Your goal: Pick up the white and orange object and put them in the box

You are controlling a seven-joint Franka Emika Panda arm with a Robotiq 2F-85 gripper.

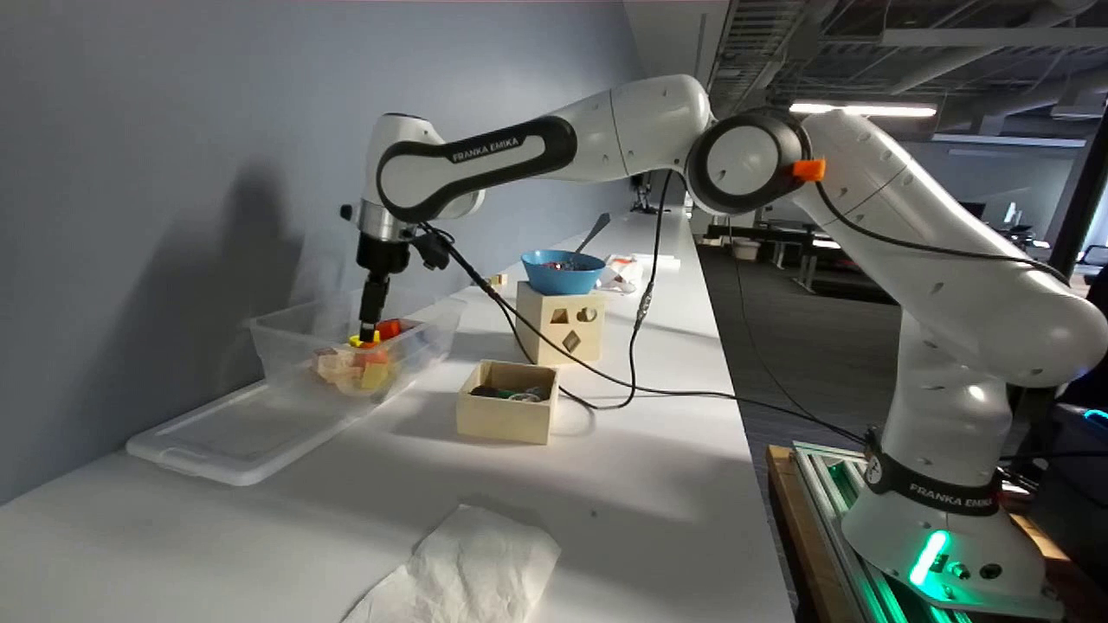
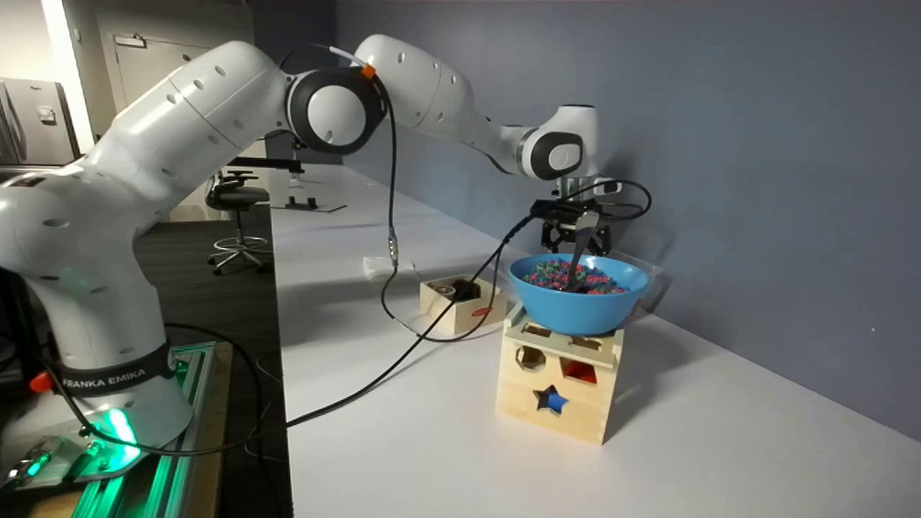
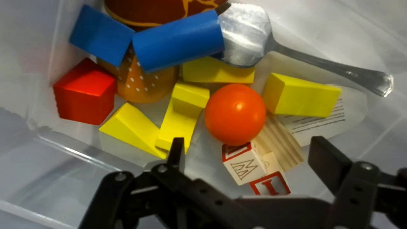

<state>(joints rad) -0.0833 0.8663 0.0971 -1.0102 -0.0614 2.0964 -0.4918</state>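
Observation:
The orange ball (image 3: pixel 235 114) lies among blocks inside the clear plastic bin (image 1: pixel 290 355). White letter blocks with red frames (image 3: pixel 244 163) lie against it in the wrist view; which thing is the white object, I cannot tell. My gripper (image 3: pixel 249 146) is open, its fingers wide apart, with nothing between the pads. The ball is just ahead of the fingertips. In an exterior view the gripper (image 1: pixel 370 333) reaches down into the bin. In an exterior view the bowl hides its fingertips. The low tan box (image 1: pixel 502 420) stands beside the bin with dark items inside; it also shows here (image 2: pixel 446 316).
Yellow blocks (image 3: pixel 302 97), a red block (image 3: pixel 86 92), blue blocks (image 3: pixel 179 39) and a metal spoon (image 3: pixel 330 65) share the bin. A blue bowl (image 1: pixel 563 275) stands on a wooden shape-sorter (image 1: pixel 554 333). The bin lid (image 1: pixel 242 441), a crumpled cloth (image 1: pixel 476 567) and a hanging cable (image 1: pixel 636 346) are near.

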